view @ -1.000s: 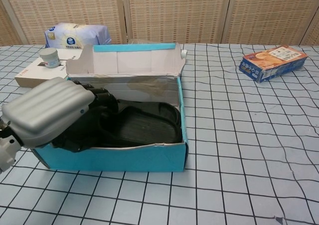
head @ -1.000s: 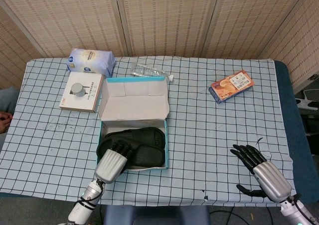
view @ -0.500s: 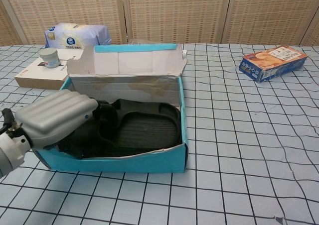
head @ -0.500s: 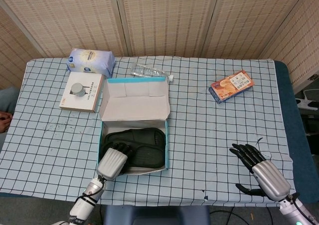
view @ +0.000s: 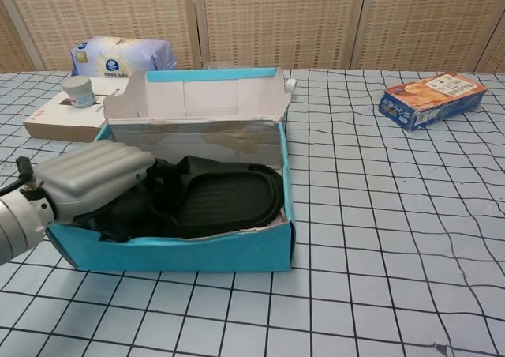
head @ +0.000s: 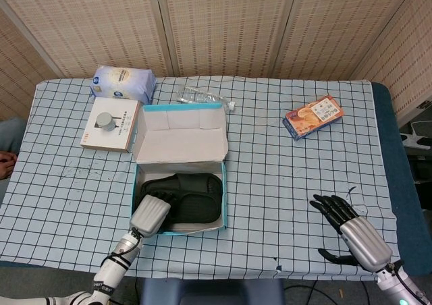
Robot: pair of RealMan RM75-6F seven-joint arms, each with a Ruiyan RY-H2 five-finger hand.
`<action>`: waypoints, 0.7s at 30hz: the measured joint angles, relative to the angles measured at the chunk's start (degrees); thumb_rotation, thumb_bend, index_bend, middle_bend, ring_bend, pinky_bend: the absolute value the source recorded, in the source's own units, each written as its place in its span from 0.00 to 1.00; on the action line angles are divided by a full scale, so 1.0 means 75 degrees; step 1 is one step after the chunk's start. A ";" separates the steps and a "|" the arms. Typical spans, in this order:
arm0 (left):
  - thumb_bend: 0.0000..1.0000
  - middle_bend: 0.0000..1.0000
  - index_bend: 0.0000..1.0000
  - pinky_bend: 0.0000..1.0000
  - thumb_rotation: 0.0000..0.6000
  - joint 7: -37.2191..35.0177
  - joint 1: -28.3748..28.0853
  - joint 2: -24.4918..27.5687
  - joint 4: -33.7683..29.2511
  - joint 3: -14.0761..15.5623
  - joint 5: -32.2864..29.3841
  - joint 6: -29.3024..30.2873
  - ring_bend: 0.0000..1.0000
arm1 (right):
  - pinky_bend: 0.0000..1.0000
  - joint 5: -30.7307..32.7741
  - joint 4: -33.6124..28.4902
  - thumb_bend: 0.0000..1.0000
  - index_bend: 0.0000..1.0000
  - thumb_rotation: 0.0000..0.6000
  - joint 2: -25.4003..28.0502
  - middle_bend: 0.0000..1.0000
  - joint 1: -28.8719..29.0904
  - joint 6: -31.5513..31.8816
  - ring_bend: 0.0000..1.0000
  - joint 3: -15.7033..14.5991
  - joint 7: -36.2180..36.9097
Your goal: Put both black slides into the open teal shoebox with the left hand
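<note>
Black slides (view: 225, 199) lying inside teal shoebox (view: 197, 250), second slide mostly hidden under left hand (view: 91, 179); grip impossible to tell, fingers on the slide. Right hand (head: 351, 227) empty, fingers spread, above counter (head: 270, 183). One orange snack box (head: 312, 116), writing unreadable.

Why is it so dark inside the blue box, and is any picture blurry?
Chest view: sharp; the teal shoebox walls and the left hand shade the black slides, so detail gets lost. Head view: even light, a bit softer, with the right hand clear on the checked cloth.
</note>
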 measured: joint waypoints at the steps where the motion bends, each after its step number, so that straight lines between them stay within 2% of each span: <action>1: 0.45 0.19 0.05 0.43 1.00 -0.0038 -0.0014 0.0031 -0.0015 0.0009 0.0093 0.0034 0.20 | 0.00 -0.0007 0.0000 0.16 0.00 0.98 0.0003 0.00 -0.0002 0.0002 0.00 -0.0005 -0.0001; 3: 0.44 0.04 0.00 0.29 1.00 -0.0117 -0.0066 0.0131 -0.0076 0.0021 0.0251 0.0074 0.04 | 0.00 -0.0032 -0.0002 0.16 0.00 0.98 0.0014 0.00 -0.0007 0.0011 0.00 -0.0020 -0.0002; 6: 0.44 0.00 0.00 0.19 1.00 -0.0234 -0.0119 0.0224 -0.0136 0.0016 0.0379 0.0104 0.00 | 0.00 -0.0053 -0.0009 0.16 0.00 0.98 0.0032 0.00 -0.0027 0.0059 0.00 -0.0029 -0.0004; 10: 0.43 0.00 0.00 0.17 1.00 -0.0291 -0.0169 0.0404 -0.0277 0.0007 0.0365 0.0051 0.00 | 0.00 -0.0059 -0.0009 0.16 0.00 0.98 0.0051 0.00 -0.0064 0.0125 0.00 -0.0034 -0.0005; 21: 0.44 0.00 0.00 0.13 1.00 -0.0219 -0.0417 0.1246 -0.1254 -0.0104 -0.0534 -0.0338 0.00 | 0.00 -0.0055 0.0039 0.16 0.00 0.98 0.0018 0.00 -0.0082 0.0133 0.00 -0.0046 0.0024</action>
